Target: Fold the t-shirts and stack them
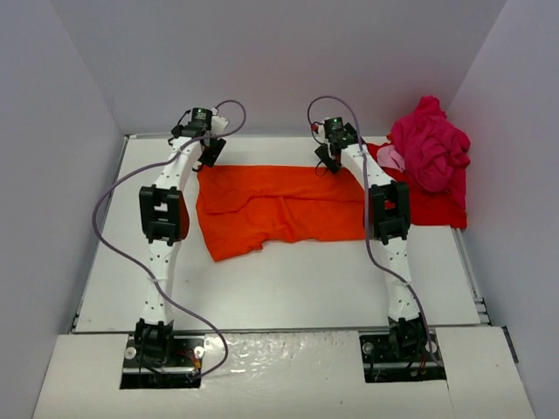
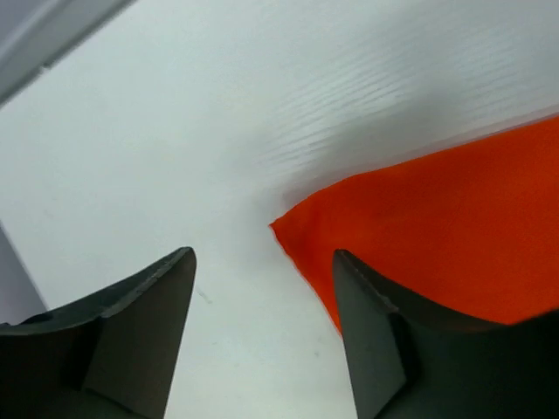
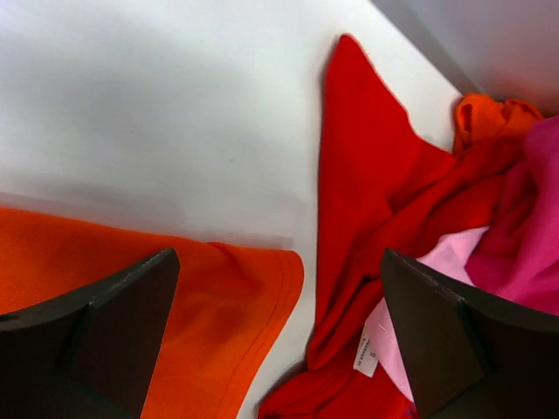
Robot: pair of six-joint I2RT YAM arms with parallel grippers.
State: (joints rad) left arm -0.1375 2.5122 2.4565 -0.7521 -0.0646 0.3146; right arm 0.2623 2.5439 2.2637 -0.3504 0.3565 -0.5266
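Top external: fixed high behind the arm bases, looking down and forward over the whole table (image 1: 279, 288), distant. Left wrist: close above the table, past the left gripper (image 2: 262, 253), onto one corner of the orange-red t-shirt (image 2: 454, 227). Right wrist: close, past the right gripper (image 3: 279, 253), onto another corner and the red t-shirt (image 3: 367, 192). Shared by all: orange-red t-shirt.
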